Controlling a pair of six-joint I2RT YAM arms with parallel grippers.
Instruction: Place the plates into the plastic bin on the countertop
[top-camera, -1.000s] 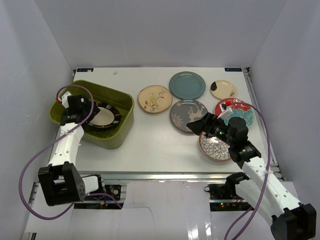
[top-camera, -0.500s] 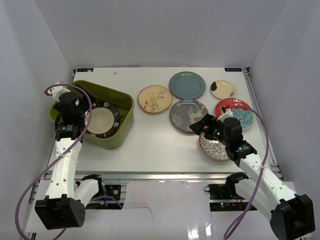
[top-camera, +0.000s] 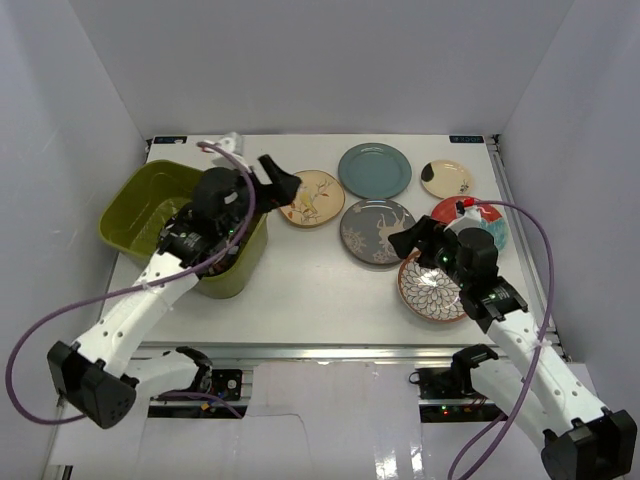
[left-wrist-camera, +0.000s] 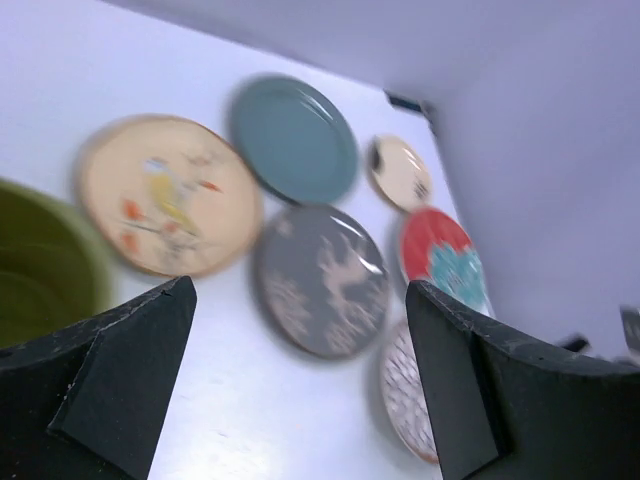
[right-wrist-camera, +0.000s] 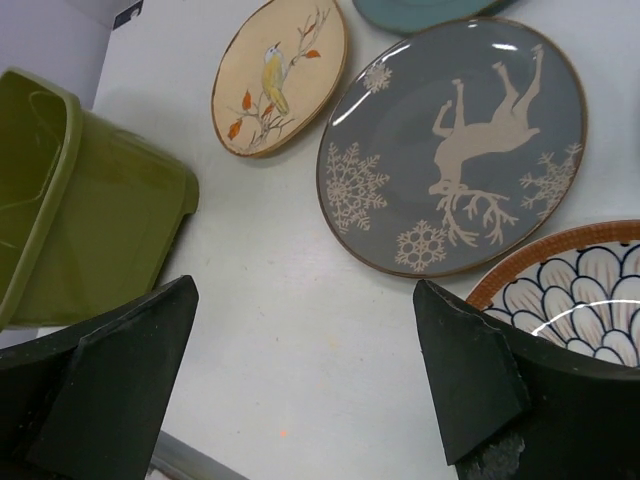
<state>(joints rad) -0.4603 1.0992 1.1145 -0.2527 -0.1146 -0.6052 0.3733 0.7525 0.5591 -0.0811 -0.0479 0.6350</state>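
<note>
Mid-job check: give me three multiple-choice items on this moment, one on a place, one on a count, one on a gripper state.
1. Which plate lies nearest the plastic bin?
A) red plate
B) bird plate
C) grey-blue plate

2. How many plates lie on the countertop outside the bin?
A) six
B) four
C) eight

3. How do the fingers of the right gripper stand?
A) shut on a plate
B) shut, empty
C) open, empty

Answers:
1 B, in the top view the bird plate sits closest beside the bin.
2 A: bird, grey-blue, dark-patch plate, antler plate, red and petal plate.
3 C, the right wrist view shows them wide apart, nothing between.
</note>
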